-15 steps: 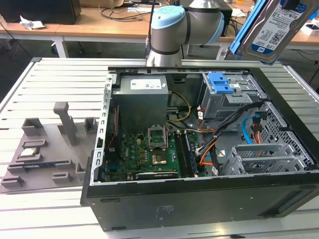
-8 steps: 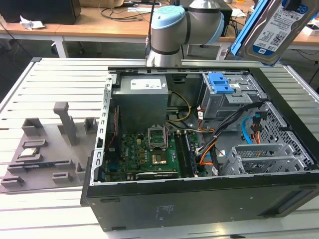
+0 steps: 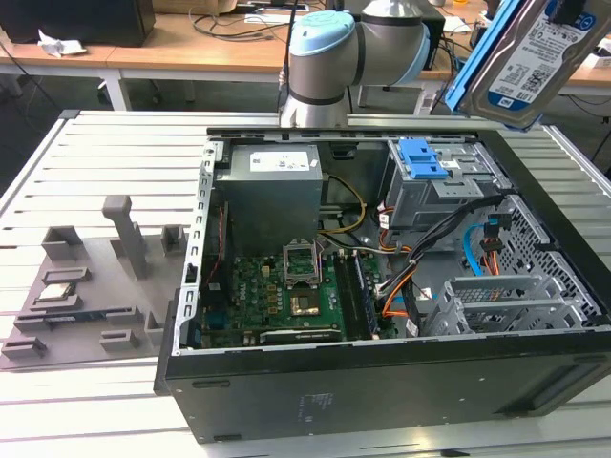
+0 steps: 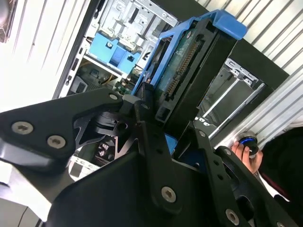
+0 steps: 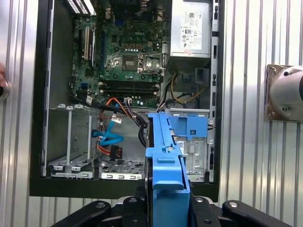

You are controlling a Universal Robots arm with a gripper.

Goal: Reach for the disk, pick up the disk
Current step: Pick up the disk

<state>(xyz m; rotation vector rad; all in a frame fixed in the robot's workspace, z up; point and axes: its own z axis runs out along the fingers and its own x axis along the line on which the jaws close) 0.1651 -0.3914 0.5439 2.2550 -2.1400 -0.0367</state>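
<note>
Blue-framed disk (image 4: 189,71) gripped in hand (image 4: 165,142), above case (image 3: 382,382).

Arm (image 3: 358,48): silver-grey round housings, two pale blue end caps on the joints. Gripper (image 4: 180,142): matte black flat linkage bars, silver screws at the pivots; same black links in both wrist views.

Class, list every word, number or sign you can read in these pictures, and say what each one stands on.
Only one word can be read with confidence.
On the disk: a white-and-blue barcode label, print too small to read.
On the power supply: a white label, print too small to read.
On the motherboard: white markings, one reads DELL.
</note>
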